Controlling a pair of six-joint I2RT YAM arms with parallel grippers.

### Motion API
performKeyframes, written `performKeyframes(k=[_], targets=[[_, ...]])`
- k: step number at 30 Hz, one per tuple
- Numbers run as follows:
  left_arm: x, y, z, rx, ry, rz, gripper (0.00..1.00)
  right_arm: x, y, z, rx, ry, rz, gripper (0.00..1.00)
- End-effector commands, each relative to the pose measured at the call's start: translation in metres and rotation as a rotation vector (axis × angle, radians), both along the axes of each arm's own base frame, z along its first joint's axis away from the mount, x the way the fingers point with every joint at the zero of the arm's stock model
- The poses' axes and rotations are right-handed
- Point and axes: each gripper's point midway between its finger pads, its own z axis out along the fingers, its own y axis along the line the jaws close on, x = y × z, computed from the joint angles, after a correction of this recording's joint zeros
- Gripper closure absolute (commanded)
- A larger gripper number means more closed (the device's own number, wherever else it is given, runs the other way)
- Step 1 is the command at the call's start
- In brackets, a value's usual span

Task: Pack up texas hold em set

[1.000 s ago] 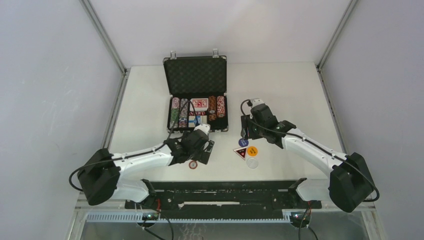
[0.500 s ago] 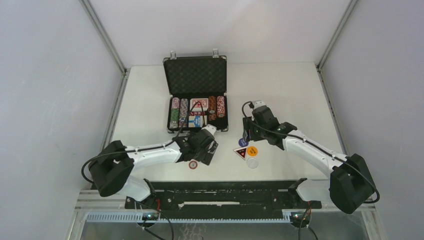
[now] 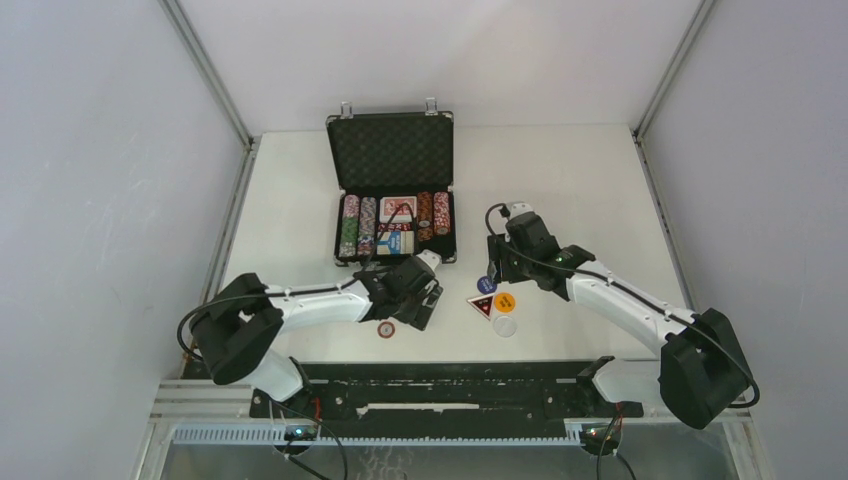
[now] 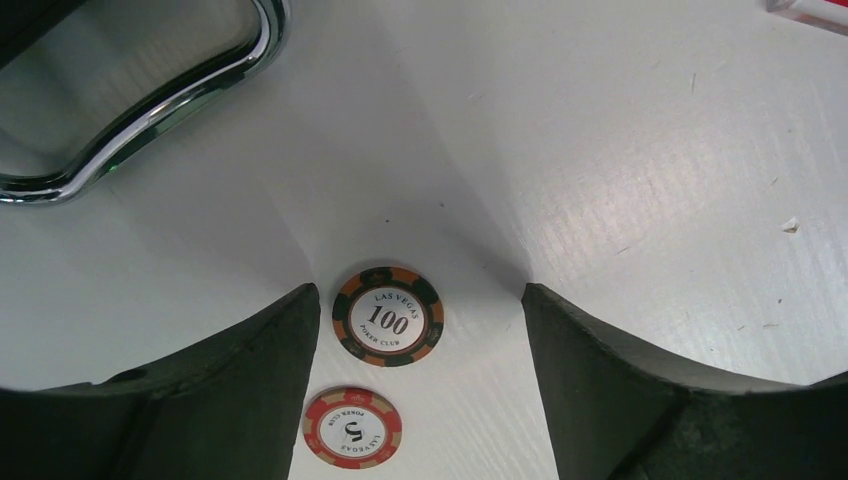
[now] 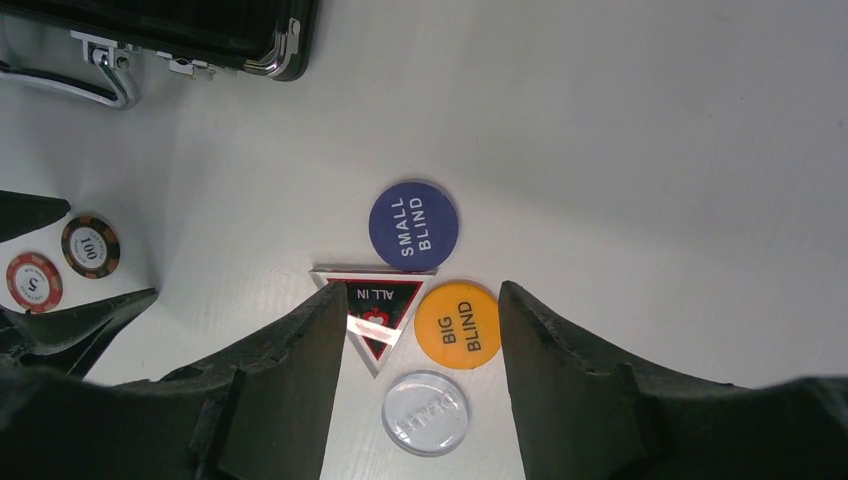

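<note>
Low, left arm outstretched, fingers straddling 100 chip.

Top camera high, far. Wrist cameras close, downward; both show 100 chip.

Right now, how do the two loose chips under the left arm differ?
The 100 chip has a dark and orange rim; the 5 chip is red and cream. The 100 chip reads upright in the left wrist view; the 5 chip reads upside down. The 100 chip lies between the jaw tips of the left gripper; the 5 chip lies nearer the wrist. Both are round, flat on the table, not touching.
</note>
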Motion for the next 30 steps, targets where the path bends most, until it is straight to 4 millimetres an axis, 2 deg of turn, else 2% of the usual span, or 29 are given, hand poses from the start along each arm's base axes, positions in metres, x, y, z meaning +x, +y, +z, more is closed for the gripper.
performKeyframes(k=[1,12,20,30], targets=[[0.006,-0.015,0.007,-0.029,-0.014,-0.032,0.22,0.008,-0.001,0.011,0.023,-0.05,-0.021,0.35],[-0.007,-0.012,0.004,-0.05,0.032,-0.038,0.27,0.01,0.0,0.007,0.02,-0.042,-0.02,0.35],[-0.005,0.001,0.002,-0.028,0.025,-0.006,0.22,0.009,0.001,0.004,0.02,-0.033,-0.02,0.35],[-0.007,0.018,0.002,-0.026,0.021,0.03,0.22,0.009,0.005,-0.003,0.02,-0.017,-0.012,0.35]])
